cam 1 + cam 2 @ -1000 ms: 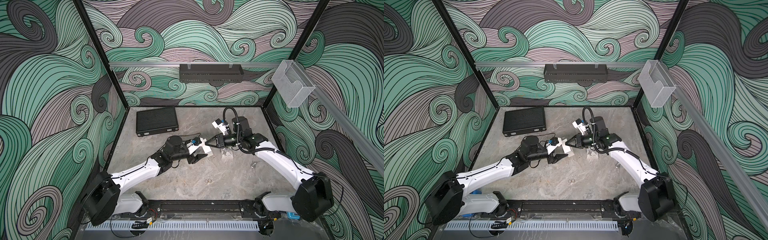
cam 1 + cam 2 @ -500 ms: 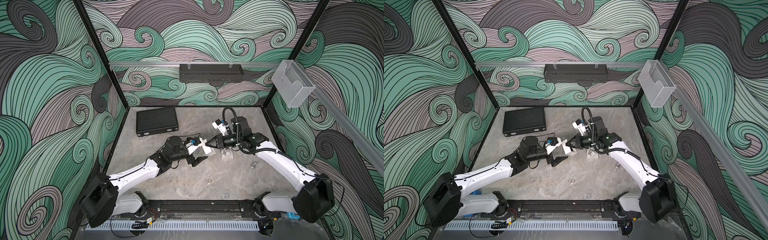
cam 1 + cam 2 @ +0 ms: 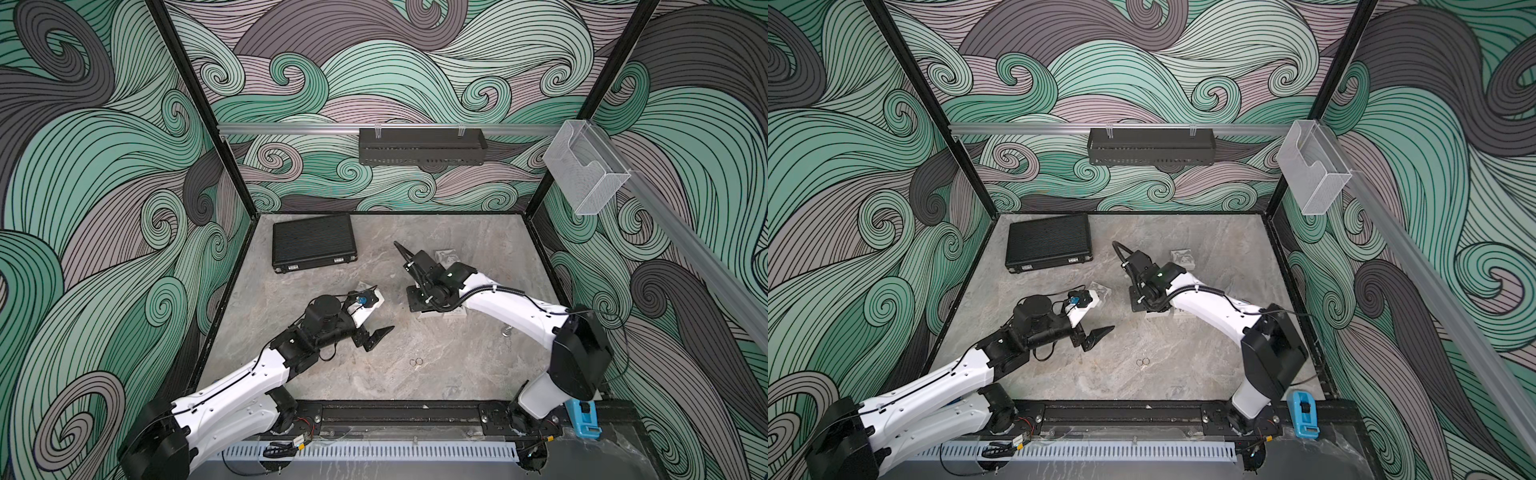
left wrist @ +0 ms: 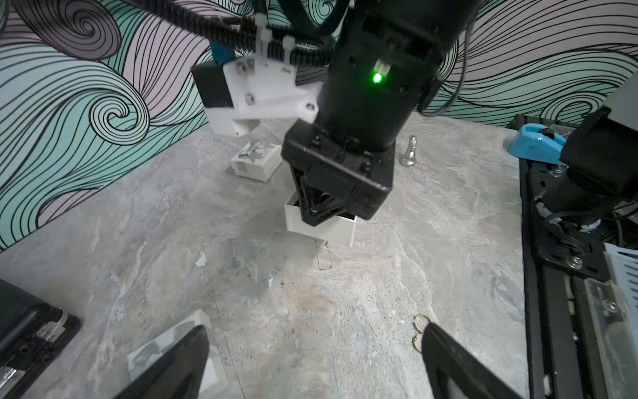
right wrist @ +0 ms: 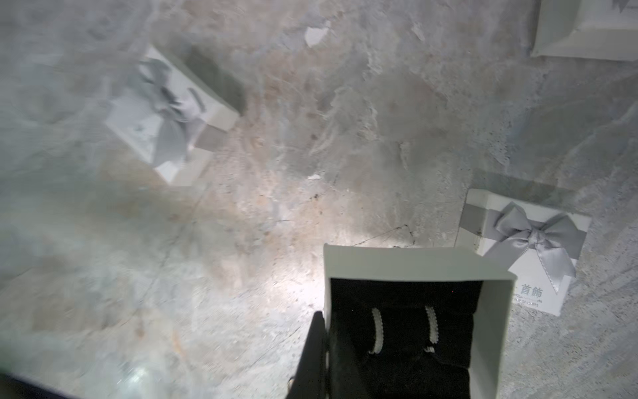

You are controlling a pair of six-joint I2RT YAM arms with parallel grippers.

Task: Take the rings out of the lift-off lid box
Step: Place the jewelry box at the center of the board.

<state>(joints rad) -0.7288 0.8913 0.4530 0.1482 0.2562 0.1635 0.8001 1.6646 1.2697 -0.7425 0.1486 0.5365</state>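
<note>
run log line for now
left hand: open | right hand: shut on open box wall | lid: beside left hand | seated rings: two visible in box | loose rings: two on table

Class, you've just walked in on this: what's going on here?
The right gripper has its jaws shut on a wall of the open white box, where two pale rings sit in the black cushion. The left gripper hovers with jaws wide open above the table, beside what looks like a bow-topped lid. Two more rings lie loose on the table.
</note>
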